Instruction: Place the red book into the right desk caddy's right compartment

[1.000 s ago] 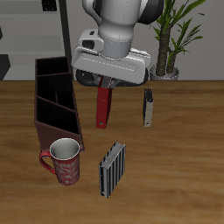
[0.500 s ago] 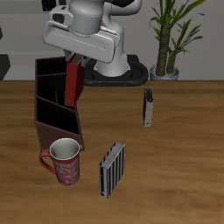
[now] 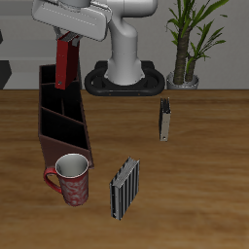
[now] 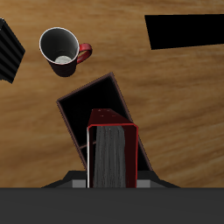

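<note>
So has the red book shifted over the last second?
Yes. Held in the end effector, the red book has travelled across from beside the slim dark book to above the back end of the desk caddy.

Arm casing: smooth white shell with a thick rounded column; light grey shading on the curves.
Joint band: dark grey ring at the upper link, partly cut off by the frame edge.
Base: flat black plate with rounded corners under the white column.
End effector: wide white-grey block body with dark fingers beneath; its edge appears in the wrist view as a grey bar over black.
Cables, screws, markings: none discernible.
</note>
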Tool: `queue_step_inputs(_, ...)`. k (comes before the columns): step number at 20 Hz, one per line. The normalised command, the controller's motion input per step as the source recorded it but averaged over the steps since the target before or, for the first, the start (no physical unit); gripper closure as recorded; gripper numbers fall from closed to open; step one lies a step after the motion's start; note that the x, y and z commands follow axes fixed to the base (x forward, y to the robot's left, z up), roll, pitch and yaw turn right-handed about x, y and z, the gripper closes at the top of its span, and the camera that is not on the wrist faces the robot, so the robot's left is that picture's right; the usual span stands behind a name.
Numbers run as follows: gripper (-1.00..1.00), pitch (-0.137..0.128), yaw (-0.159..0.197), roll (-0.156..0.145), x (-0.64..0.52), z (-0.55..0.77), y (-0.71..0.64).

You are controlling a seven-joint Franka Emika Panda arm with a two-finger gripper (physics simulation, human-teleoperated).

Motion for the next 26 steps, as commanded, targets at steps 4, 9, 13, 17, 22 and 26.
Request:
queue_step_inputs(4,1.0,-0.032,-0.014,-0.022,-0.48,0.1,-0.43)
queue_step_inputs(9,1.0,-0.05,-0.014,-0.035,-0.68,0.1,-0.46)
queue_step_inputs(13,1.0,-0.063,0.02,-0.012,-0.76,-0.04,-0.16)
queue_step_inputs(17,1.0,-0.033,0.002,-0.024,-0.65,-0.07,-0.07)
queue_step_inputs(22,1.0,-0.021,0.001,-0.011,-0.39,-0.08,-0.06)
queue_step_inputs(26,1.0,-0.029,0.015,-0.031,-0.42,-0.14,-0.11)
